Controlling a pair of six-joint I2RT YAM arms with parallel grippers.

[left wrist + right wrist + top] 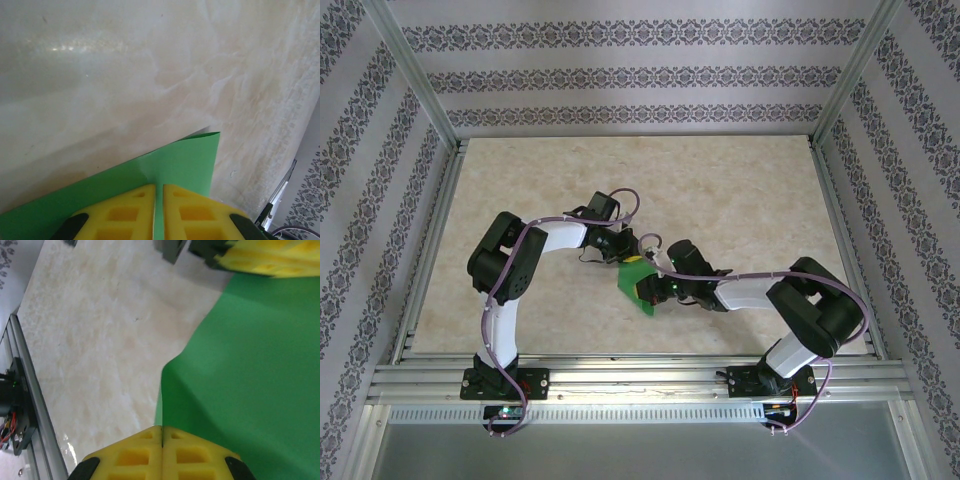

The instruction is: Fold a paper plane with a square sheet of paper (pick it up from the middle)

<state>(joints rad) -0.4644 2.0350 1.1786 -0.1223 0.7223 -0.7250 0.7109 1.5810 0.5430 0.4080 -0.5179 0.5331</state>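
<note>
Barely begun | square sheet of paper (638, 285) bowed, above surface (740, 200) middle | left gripper (157, 200) jaws pinch it | right gripper (162, 437) jaws pinch it | apparently every fold remains

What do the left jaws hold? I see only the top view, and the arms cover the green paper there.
Observer: The left wrist view shows the left gripper with its jaws shut on the edge of the square sheet of paper, near a corner.
Operator: And the right jaws?
Observer: In the right wrist view, the right gripper has its jaws shut on the sheet's edge too, where the paper buckles.
</note>
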